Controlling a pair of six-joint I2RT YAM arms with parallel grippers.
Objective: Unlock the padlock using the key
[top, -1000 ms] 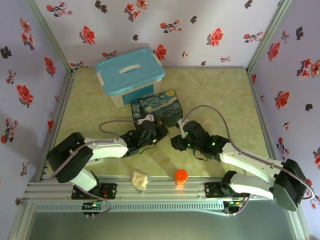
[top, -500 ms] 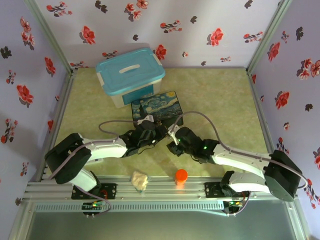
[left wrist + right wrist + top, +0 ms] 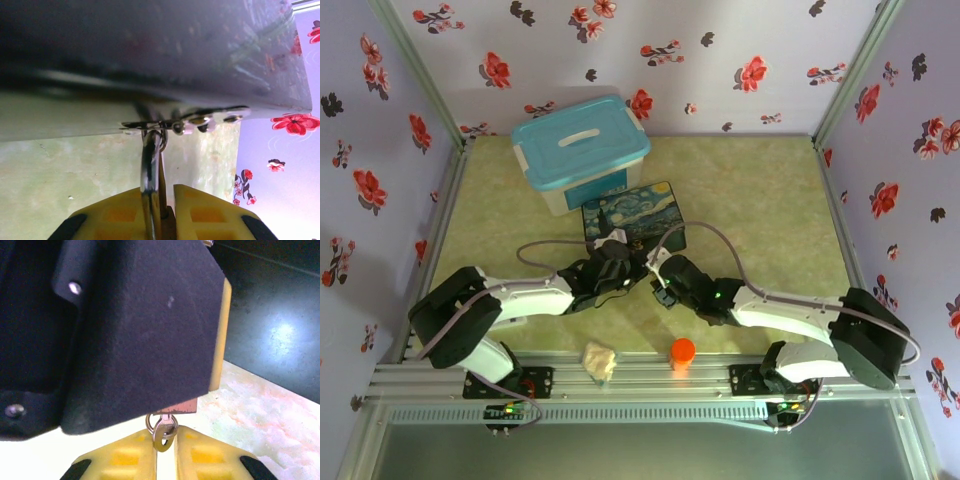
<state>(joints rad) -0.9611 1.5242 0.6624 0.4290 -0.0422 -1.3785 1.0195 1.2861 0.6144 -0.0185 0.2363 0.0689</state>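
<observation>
**Key at the padlock, both pincers clamped**

Nearest me, an orange cap [image 3: 682, 350] and a crumpled pale lump [image 3: 601, 361] sit at the near edge of the table [image 3: 760, 200]; beyond them my right pincer [image 3: 164, 452] is narrow, pinching the key [image 3: 161, 434], which reaches up to the brass underside of the padlock [image 3: 178, 409], though I cannot tell if it is inside; my left pincer [image 3: 166, 212] clamps the padlock's body, its shackle [image 3: 149, 167] threaded through the hasp [image 3: 200, 120] on the near side of the painted tin box [image 3: 638, 215]; farthest stands a blue-lidded tub [image 3: 580, 150].

left end effector [image 3: 165, 197] and right end effector [image 3: 163, 437] — both clamped, nose-to-nose.
</observation>
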